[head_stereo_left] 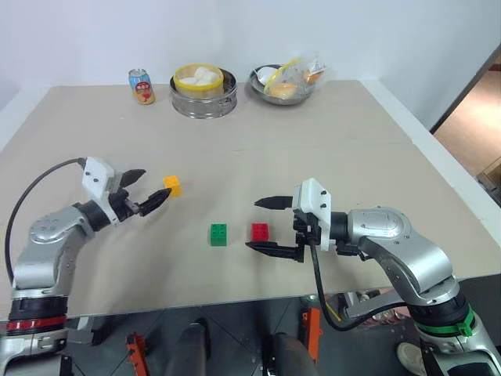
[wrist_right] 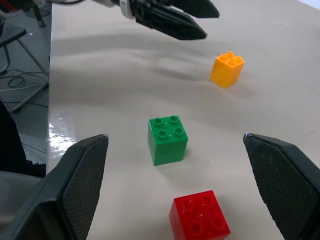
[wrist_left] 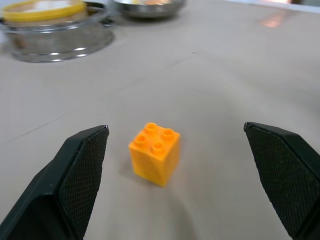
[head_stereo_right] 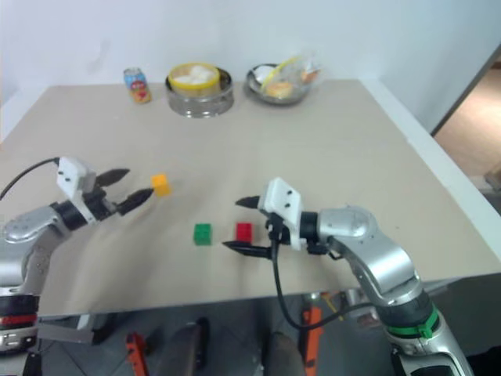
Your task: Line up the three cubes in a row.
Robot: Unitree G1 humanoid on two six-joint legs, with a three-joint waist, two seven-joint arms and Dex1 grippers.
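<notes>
Three studded cubes lie on the tan table (head_stereo_left: 329,141). The green cube (head_stereo_left: 218,234) and the red cube (head_stereo_left: 259,231) sit side by side near the front. The yellow-orange cube (head_stereo_left: 172,186) stands apart, farther back and to the left. My left gripper (head_stereo_left: 145,190) is open just left of the yellow-orange cube (wrist_left: 154,153), pointing at it, its fingers (wrist_left: 82,165) clear of it. My right gripper (head_stereo_left: 270,225) is open higher up than the red cube (wrist_right: 199,220), its fingers clear of it. The green cube (wrist_right: 167,138) lies beyond.
At the table's far edge stand an orange drink can (head_stereo_left: 142,86), a metal steamer (head_stereo_left: 203,91) with white buns, and a metal bowl (head_stereo_left: 283,84) of wrapped food. The table's right edge drops to the floor.
</notes>
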